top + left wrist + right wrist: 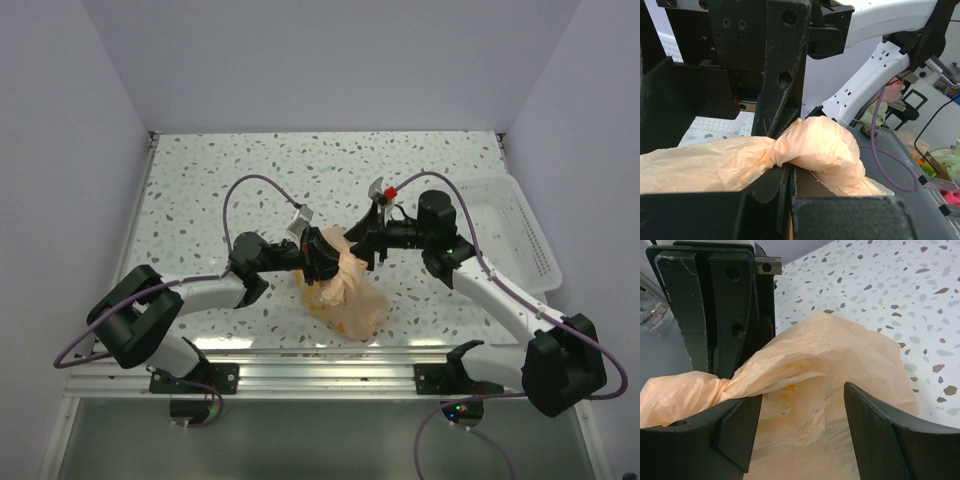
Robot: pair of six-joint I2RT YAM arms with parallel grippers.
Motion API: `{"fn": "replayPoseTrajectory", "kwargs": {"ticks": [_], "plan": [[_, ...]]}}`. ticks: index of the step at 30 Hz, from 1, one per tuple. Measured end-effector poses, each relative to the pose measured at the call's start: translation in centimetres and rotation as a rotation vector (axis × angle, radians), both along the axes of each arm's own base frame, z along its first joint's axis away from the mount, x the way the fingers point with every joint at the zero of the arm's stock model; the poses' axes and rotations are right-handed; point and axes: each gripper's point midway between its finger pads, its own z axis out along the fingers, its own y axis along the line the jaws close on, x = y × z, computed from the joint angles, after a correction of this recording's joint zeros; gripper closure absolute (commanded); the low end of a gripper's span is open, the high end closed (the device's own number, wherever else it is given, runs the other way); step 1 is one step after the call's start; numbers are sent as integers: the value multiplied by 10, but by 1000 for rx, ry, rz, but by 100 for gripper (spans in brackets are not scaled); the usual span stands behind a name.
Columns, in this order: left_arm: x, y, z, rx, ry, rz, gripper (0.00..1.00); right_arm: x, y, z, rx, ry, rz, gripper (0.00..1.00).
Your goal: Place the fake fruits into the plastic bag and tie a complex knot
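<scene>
We see the thin, crinkly peach-orange plastic bag (345, 290) resting mid-desk, toward 6 o'clock on the speckled desk (250, 170). Our left end effector (319, 264) is clamped on its twisted handle (772, 155) at the bag's 11 o'clock. The right end effector (366, 250), at 1 o'clock, has its jaws apart, straddling loose bag film

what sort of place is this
Probably a robotics lab workcell: a speckled tabletop boxed in by plain white walls, with a left arm and right arm bolted to a metal rail.
</scene>
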Motion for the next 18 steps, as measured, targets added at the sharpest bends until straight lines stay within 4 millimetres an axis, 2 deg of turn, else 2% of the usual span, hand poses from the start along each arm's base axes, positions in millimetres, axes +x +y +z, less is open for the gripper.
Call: {"fn": "replayPoseTrajectory", "kwargs": {"ticks": [2,5,9,11,14,18], "plan": [[-1,-1,0,-2,2,2,100,1,0,-2,-6,3,-6,25],[1,-2,0,0,1,11,100,5,-3,-10,-45,-17,-26,27],[8,-1,-1,0,5,43,100,18,-27,-16,-125,-48,-106,26],[12,0,-1,0,4,58,100,30,-43,-8,-158,-77,-159,25],[16,2,-2,2,2,75,100,42,-58,15,-183,-155,-206,29],[19,4,-2,5,0,89,100,31,-64,31,-200,-207,-179,30]]}}
